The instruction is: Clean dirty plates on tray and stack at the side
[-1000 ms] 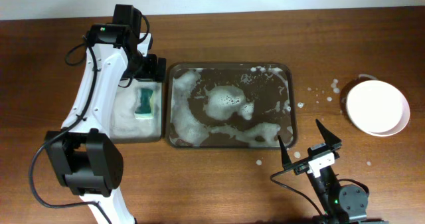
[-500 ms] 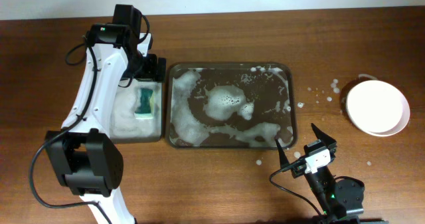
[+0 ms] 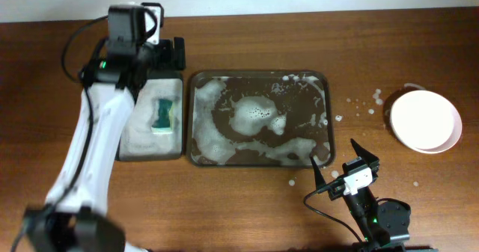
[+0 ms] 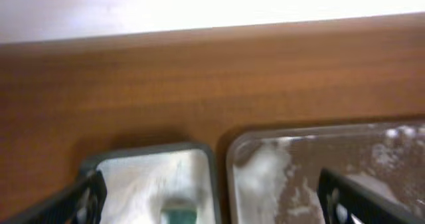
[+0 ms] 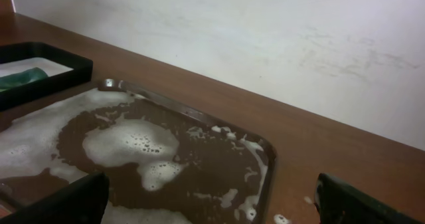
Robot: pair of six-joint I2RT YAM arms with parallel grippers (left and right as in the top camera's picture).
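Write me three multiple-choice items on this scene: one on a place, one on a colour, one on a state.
1. Where are the plates?
A. on the table, right of the tray
B. inside the foamy tray
C. under the left arm

2. What colour is the sponge?
A. yellow
B. green
C. red

3. How does the right tool stand?
A. shut on a plate
B. shut on the sponge
C. open, holding nothing

Answers:
1 A: overhead, the stack rests on wood beyond the tray's right rim.
2 B: it shows green against the foam in the small tray.
3 C: its jaws stand wide apart with nothing between them.
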